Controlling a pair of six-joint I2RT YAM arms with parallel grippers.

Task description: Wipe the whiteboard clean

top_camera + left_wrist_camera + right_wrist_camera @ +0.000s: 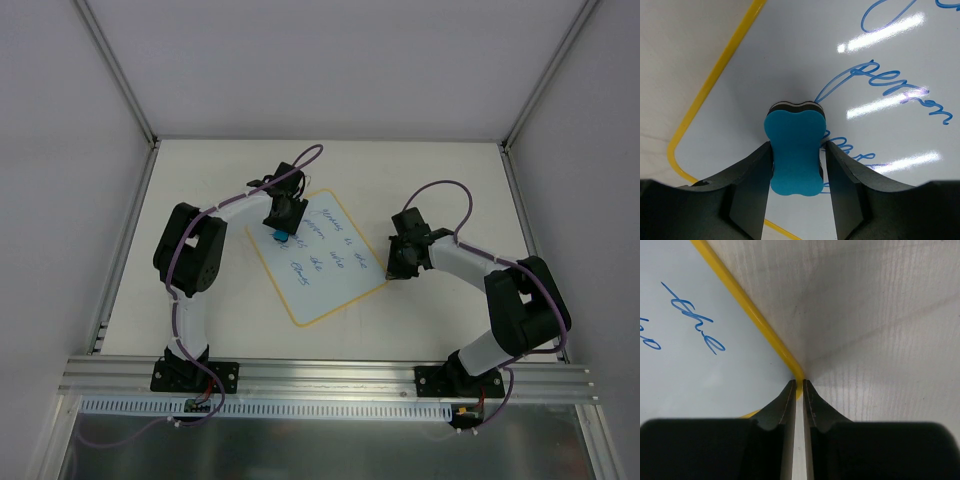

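The whiteboard (322,280) lies tilted in the middle of the table, pale with a yellow border and blue handwriting (330,240). A blue eraser (794,150) stands on the whiteboard (790,60) near its upper left edge, beside the writing. My left gripper (799,146) is part open around the eraser at its waist. From above, the eraser (281,236) shows under the left gripper (283,226). My right gripper (395,272) is shut, holding nothing. In the right wrist view its tips (799,382) rest on the yellow border (755,315) at the board's right corner.
The board rests on a pale wood-grain table (200,170) enclosed by grey walls. An aluminium rail (330,375) with both arm bases runs along the near edge. Bare table (880,340) lies to the right of the board's corner.
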